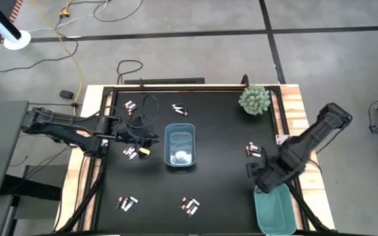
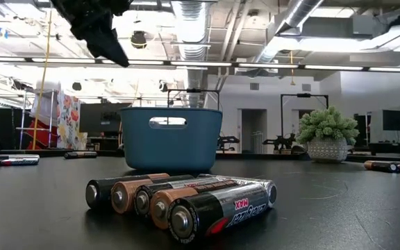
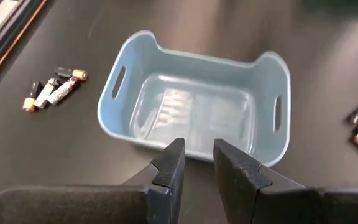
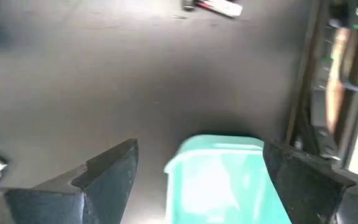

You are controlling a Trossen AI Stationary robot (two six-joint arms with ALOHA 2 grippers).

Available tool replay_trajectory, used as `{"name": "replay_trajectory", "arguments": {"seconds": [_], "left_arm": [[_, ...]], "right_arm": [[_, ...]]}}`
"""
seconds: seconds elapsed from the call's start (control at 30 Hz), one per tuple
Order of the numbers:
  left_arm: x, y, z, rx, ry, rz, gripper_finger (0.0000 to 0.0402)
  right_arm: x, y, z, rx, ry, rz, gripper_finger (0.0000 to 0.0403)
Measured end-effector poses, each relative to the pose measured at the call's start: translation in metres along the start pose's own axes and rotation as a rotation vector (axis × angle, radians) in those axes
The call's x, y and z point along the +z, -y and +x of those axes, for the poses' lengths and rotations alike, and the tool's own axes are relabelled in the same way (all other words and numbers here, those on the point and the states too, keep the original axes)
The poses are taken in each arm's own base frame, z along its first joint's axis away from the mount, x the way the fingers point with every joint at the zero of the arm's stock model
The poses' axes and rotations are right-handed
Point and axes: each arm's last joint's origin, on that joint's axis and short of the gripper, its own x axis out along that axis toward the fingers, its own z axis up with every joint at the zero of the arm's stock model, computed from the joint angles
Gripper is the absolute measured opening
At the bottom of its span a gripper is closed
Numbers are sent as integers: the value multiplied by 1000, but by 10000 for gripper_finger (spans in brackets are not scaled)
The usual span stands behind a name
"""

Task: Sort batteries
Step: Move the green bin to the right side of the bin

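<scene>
Batteries lie in small clusters on the black table: far left, far middle, right, near left, near middle and beside my left gripper. The near-middle cluster lies side by side. A blue bin stands mid-table with nothing inside. A teal bin stands near right. My left gripper hovers left of the blue bin, fingers a narrow gap apart, nothing showing between them. My right gripper hangs wide open above the teal bin's far end.
A potted plant stands at the far right corner. A black cable loops over the table's far left part. Bare black table lies between the blue bin and the right-hand batteries.
</scene>
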Motion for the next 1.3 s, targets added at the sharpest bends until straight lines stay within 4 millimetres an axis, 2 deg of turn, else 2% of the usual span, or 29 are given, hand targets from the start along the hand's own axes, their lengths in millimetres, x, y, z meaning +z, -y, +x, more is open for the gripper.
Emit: {"name": "replay_trajectory", "arguments": {"seconds": [0.27, 0.43, 0.57, 0.83, 1.0, 1.3], "left_arm": [[5, 1, 0, -14, 54, -97, 80], [5, 1, 0, -15, 54, -125, 80], [5, 1, 0, -16, 54, -173, 80], [5, 2, 0, -21, 53, -242, 80], [5, 2, 0, -23, 52, -258, 80], [5, 2, 0, -24, 51, -267, 80]], "right_arm": [[-20, 21, -3, -40, -28, -126, 363], [-23, 33, -1, -87, -1, -284, 359], [-19, 41, 7, -88, -53, -449, 354], [-5, 48, 33, 21, -122, -739, 353], [-9, 47, 51, 89, -167, -945, 353], [-10, 54, 84, -35, -216, -1181, 343]]}}
